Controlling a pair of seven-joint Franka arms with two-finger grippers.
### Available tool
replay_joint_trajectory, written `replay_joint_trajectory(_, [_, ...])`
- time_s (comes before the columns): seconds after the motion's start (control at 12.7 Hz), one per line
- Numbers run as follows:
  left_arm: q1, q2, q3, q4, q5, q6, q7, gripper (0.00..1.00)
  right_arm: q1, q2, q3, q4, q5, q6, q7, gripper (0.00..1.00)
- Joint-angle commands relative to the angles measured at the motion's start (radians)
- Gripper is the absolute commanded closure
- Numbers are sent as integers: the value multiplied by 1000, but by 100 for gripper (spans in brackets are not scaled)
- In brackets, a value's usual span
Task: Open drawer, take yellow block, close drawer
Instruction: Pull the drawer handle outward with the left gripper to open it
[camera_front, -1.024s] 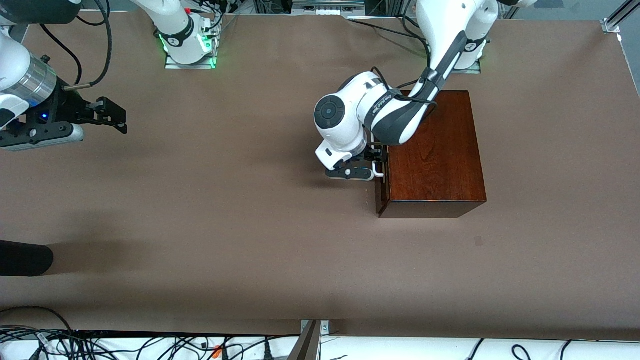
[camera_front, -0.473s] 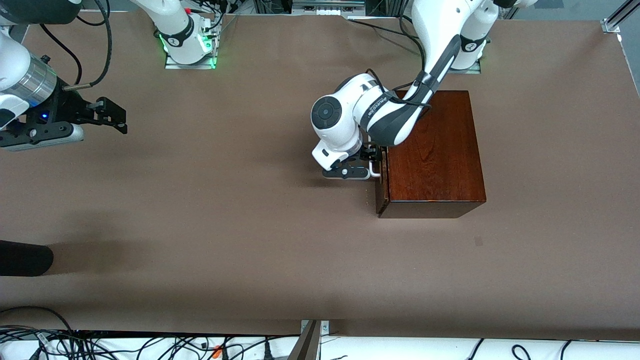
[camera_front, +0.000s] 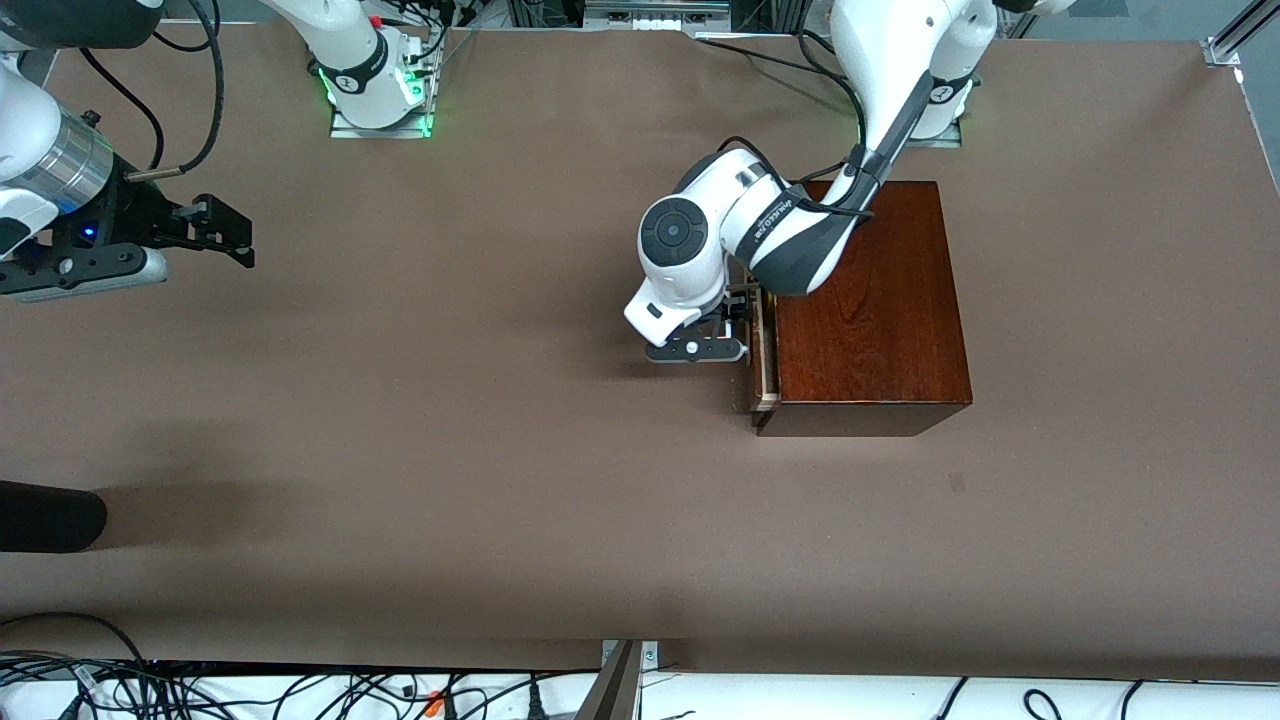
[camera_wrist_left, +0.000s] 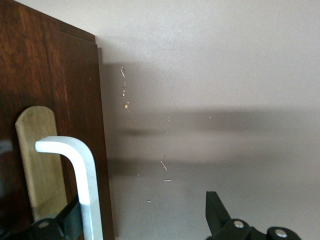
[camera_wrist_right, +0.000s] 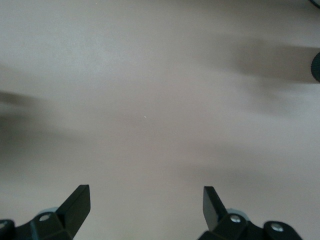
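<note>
White bar handle (camera_wrist_left: 82, 180) of the drawer (camera_front: 762, 345) runs upright between the left gripper's (camera_front: 737, 322) open jaws, hooked rather than clamped. Right gripper (camera_front: 225, 232) waits open-jawed over the desk (camera_front: 500, 450), well apart from the drawer.

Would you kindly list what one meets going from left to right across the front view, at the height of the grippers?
Right gripper, open and waiting over bare table → left gripper, open at the drawer's handle → drawer, pulled slightly out → wooden box.
</note>
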Motion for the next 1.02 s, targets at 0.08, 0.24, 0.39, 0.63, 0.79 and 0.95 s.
replay_joint_trajectory(0.08, [-44,40,-30,22,-129,114,-19,0,-6,-2,0,11,15,-15,9,0])
replay_joint_trajectory(0.24, [-53,48,-30,24,-129,134,-40,0,-6,-2,0,11,15,-15,9,0])
replay_joint_trajectory(0.39, [-79,54,-30,24,-128,134,-46,0,-7,-2,0,11,15,-15,9,0])
replay_joint_trajectory(0.63, [-88,53,-17,50,-112,130,-43,0,-7,0,-1,11,15,-15,9,0])
replay_joint_trajectory(0.79, [-81,51,-13,79,-108,114,-43,0,-7,0,-1,11,15,-13,9,0])
replay_joint_trajectory(0.95, [-78,47,6,103,-102,82,-32,0,-7,0,-1,11,15,-13,9,0])
